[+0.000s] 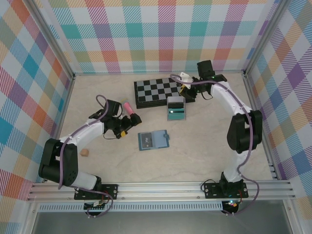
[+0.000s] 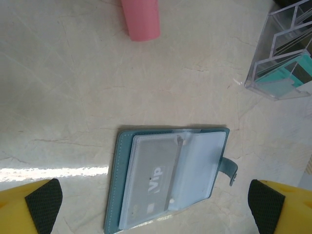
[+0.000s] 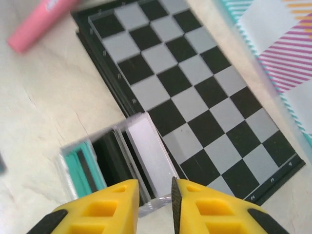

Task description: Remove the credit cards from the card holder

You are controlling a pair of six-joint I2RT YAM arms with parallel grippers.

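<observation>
The card holder lay open and flat near the middle of the counter, its snap tab on the right-hand edge. From the left wrist, a pale credit card marked "Vip" sat in one of its clear inner sleeves. The left gripper hung just up and left of the card holder, its jaws wide apart and pointed toward it, with the black pads showing at either side of the open pockets. A pink marker lay just beside that gripper, on its far side. Farther back, a clear box stood touching the near edge of the black-and-grey chessboard, and a teal credit card with a dark stripe rested inside it. The right gripper hung by the right-hand rim of the clear box, its jaws a narrow gap apart; the box's rim showed through that gap, and I could not tell whether they touched it. A small brown lump lay well apart from the rest, near the left arm's elbow.
</observation>
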